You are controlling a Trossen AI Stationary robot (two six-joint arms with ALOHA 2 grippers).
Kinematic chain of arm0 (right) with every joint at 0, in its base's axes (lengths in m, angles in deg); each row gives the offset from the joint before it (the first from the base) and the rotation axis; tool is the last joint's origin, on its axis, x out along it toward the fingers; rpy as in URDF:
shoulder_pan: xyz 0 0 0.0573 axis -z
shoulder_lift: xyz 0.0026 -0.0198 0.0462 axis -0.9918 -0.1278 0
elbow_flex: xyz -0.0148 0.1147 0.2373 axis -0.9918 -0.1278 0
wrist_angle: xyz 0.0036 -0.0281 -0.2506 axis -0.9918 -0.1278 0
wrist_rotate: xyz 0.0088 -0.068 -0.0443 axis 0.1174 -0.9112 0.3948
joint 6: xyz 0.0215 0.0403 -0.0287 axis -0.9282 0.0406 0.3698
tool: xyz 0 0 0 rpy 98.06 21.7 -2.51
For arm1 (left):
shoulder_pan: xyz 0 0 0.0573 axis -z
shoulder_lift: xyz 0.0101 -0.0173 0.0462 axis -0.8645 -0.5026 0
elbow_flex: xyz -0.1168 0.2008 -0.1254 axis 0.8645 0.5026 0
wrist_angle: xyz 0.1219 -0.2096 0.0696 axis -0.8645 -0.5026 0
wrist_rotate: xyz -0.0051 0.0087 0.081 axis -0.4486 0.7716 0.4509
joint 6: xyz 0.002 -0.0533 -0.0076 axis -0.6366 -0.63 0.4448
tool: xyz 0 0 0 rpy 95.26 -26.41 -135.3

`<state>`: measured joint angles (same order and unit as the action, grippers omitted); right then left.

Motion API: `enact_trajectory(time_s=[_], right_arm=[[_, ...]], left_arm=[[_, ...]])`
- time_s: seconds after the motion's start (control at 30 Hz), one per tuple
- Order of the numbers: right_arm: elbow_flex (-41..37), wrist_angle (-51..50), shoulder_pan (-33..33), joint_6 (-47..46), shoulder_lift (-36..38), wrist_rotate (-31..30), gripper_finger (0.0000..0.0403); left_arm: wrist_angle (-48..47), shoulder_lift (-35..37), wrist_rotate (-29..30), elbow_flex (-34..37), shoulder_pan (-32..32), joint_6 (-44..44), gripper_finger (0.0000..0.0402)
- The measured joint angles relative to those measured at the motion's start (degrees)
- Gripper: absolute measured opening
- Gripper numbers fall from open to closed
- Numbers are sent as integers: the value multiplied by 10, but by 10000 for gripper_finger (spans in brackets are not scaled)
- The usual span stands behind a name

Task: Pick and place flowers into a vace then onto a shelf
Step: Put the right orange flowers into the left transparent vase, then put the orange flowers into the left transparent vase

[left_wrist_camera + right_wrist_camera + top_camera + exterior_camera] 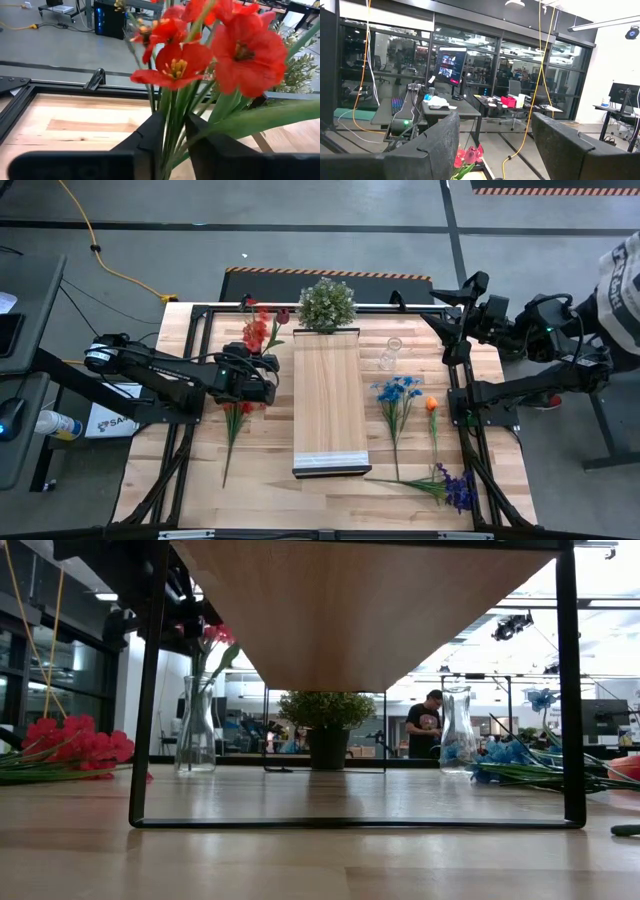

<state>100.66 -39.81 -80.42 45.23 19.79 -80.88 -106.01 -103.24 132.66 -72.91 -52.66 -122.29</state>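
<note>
My left gripper (264, 366) is shut on a bunch of red flowers (258, 330) left of the shelf (326, 400), a raised light-wood plank. In the low view their stems run down into a clear vase (195, 730) standing on the table below the gripper. More red flowers (238, 410) lie on the table nearby. Blue flowers (398, 390), an orange one (431, 403) and purple ones (455, 485) lie right of the shelf, near a second clear vase (390, 352). My right gripper (495, 145) waits open and raised at the far right. My left gripper has the red flowers' green stems (172, 135) between its two fingers (150, 145), a short way below the blooms (175, 65). The fingers come nearly level from the table's left and lie across the stems. The stems stand roughly upright, lower ends in the vase.
A bushy green potted plant (327, 302) stands at the shelf's far end. The shelf's black frame legs (145, 690) stand on the table. A person (425, 725) is in the room behind, and another stands beyond the table's right side (620, 280).
</note>
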Motion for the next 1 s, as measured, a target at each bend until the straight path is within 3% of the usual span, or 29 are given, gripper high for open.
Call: enact_trajectory(time_s=[0.57,1.0], right_arm=[[0,0,0,0,0,0,236],[0,0,0,0,0,0,236]], left_arm=[[-3,63,-91,0,30,89,276],[5,138,-198,0,134,131,332]])
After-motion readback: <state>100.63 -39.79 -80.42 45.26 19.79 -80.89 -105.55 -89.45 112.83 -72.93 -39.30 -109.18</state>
